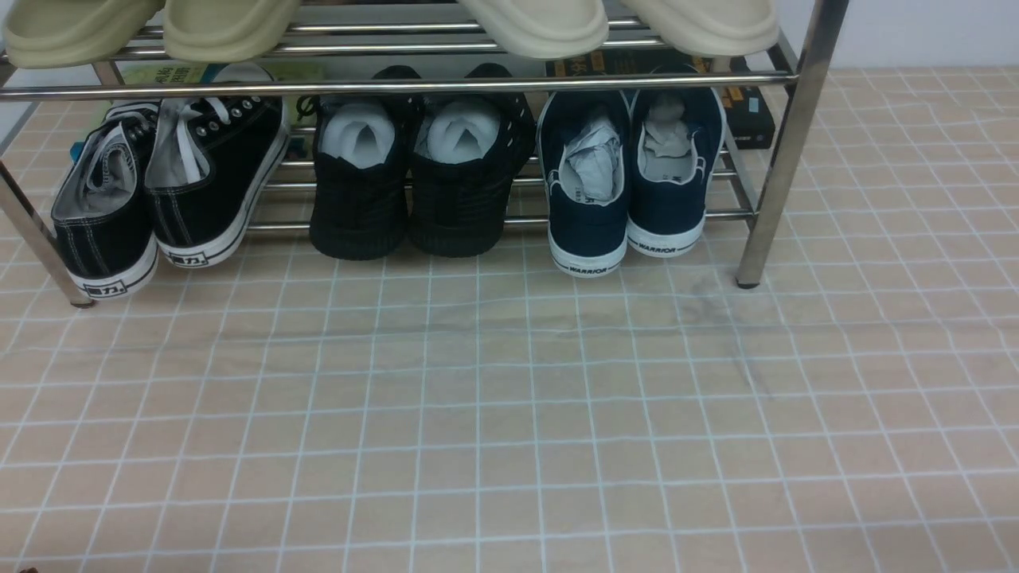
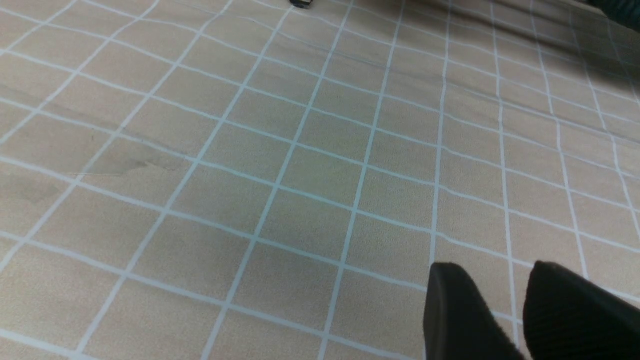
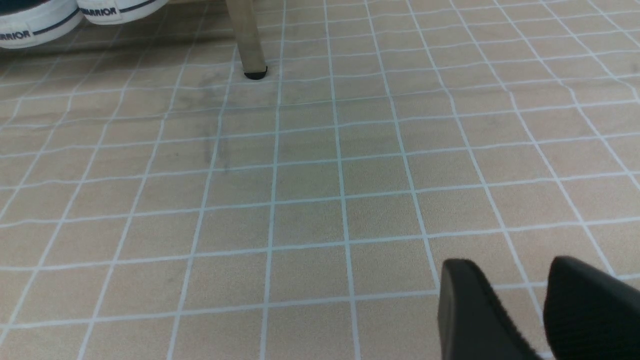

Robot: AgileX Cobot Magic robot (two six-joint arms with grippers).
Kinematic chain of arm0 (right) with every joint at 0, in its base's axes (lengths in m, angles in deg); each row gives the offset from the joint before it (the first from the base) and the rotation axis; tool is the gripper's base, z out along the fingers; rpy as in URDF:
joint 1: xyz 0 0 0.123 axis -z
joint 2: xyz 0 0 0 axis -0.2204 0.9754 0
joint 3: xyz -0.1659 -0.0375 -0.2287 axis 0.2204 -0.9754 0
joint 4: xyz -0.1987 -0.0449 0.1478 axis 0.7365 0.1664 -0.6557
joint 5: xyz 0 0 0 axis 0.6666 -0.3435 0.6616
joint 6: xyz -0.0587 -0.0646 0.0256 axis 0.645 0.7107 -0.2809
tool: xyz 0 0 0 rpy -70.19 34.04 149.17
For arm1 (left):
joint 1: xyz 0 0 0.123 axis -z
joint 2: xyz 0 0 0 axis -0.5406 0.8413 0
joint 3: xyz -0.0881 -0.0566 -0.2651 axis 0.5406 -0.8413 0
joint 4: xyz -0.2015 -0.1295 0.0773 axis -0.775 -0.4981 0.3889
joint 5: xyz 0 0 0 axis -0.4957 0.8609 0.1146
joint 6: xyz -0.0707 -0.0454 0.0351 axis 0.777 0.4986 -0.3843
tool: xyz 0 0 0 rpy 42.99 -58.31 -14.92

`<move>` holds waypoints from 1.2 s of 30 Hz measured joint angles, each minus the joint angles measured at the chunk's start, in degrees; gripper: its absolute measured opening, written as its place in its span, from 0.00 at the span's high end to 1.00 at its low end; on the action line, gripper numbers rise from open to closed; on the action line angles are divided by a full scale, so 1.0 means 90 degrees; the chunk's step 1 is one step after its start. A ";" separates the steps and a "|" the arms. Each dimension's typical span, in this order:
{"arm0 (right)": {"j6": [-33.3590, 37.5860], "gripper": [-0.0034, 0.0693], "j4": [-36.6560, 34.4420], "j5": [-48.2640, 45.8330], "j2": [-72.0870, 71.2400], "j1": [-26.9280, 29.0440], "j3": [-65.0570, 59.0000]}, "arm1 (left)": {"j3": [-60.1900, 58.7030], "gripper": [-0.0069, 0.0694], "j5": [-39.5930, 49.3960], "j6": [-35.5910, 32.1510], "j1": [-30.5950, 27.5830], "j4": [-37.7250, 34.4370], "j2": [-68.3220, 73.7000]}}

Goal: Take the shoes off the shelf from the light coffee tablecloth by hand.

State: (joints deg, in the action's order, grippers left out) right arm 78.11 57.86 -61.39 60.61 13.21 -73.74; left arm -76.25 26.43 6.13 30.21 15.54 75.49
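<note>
The navy-blue shoes stand side by side on the shelf's lower tier at its right end, heels toward me: the left one (image 1: 585,191) and the right one (image 1: 673,175), both stuffed with paper. Their white "WARRIOR" soles (image 3: 35,25) show in the right wrist view, far from the gripper. The silver shelf (image 1: 398,83) stands on the light coffee tablecloth (image 1: 509,414). My left gripper (image 2: 492,267) and right gripper (image 3: 510,262) hover low over bare cloth, each with a gap between its fingers and holding nothing. Neither shows in the front view.
Black lace-up sneakers (image 1: 167,191) and all-black shoes (image 1: 414,175) fill the rest of the lower tier. Beige slippers (image 1: 541,24) lie on the top tier. A dark box (image 1: 748,111) lies behind the shelf. The right front shelf leg (image 3: 248,40) stands beside the navy shoes.
</note>
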 joint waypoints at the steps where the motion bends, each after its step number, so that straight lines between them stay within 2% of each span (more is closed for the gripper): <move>1: 0.0000 0.62 -0.0030 0.0000 0.0000 0.0000 0.0000 | 0.0000 0.59 0.0000 0.0000 0.0000 0.0000 0.0000; 3: -0.0173 0.62 -0.0418 0.0034 0.0000 0.0000 0.0000 | 0.0000 0.59 0.0000 0.0000 0.0000 0.0000 0.0000; 5: -0.0586 0.62 -0.1261 0.0063 0.0000 0.0000 0.0000 | 0.0000 0.59 0.0000 0.0000 0.0000 0.0000 0.0000; 7: -0.1107 0.62 -0.2474 0.0116 0.0000 0.0000 -0.0037 | 0.0000 0.59 0.0000 0.0000 0.0000 0.0000 0.0000; 8: -0.1154 0.62 -0.2474 0.0116 0.0000 0.0000 -0.0037 | 0.0000 0.59 0.0000 0.0000 0.0000 0.0000 0.0000; 10: -0.1532 0.62 -0.3590 0.0124 0.0000 0.0000 -0.0059 | 0.0000 0.59 0.0000 0.0000 0.0000 0.0000 0.0000; 12: -0.1645 0.62 -0.4246 0.0176 0.0000 0.0000 -0.0059 | 0.0000 0.59 0.0000 0.0000 0.0000 0.0000 0.0000; 16: -0.1651 0.62 -0.4669 0.0373 0.0000 0.0000 -0.0059 | 0.0000 0.59 0.0000 0.0000 0.0000 0.0000 0.0000; 22: -0.1661 0.62 -0.4785 0.0423 0.0000 0.0000 -0.0059 | 0.0000 0.59 0.0000 0.0000 0.0000 0.0000 0.0000; 25: -0.1666 0.63 -0.5099 0.0623 0.0000 0.0000 -0.0059 | 0.0000 0.59 0.0000 0.0000 0.0000 0.0000 0.0000; 27: -0.1499 0.65 -0.5232 0.0894 0.0000 0.0000 -0.0059 | 0.0000 0.59 0.0000 0.0000 0.0000 0.0000 0.0000; 31: -0.0551 0.76 -0.5243 0.1408 0.0000 0.0000 0.0269 | 0.0000 0.59 0.0000 0.0000 0.0000 0.0000 0.0000; 32: 0.0283 0.85 -0.5243 0.1655 0.0081 0.0000 0.0677 | 0.0000 0.59 0.0000 0.0000 0.0000 0.0000 0.0000; 33: 0.0797 0.90 -0.5252 0.1757 0.0202 0.0000 0.0943 | 0.0000 0.59 0.0000 0.0000 0.0000 0.0000 0.0000; 36: 0.2078 0.97 -0.5265 0.1760 0.0738 0.0000 0.1676 | 0.0000 0.59 0.0000 0.0000 0.0000 0.0000 0.0000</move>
State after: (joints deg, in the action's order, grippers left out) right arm 96.81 10.48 -45.55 67.26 13.21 -58.66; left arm -76.25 26.43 6.13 30.21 15.54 75.49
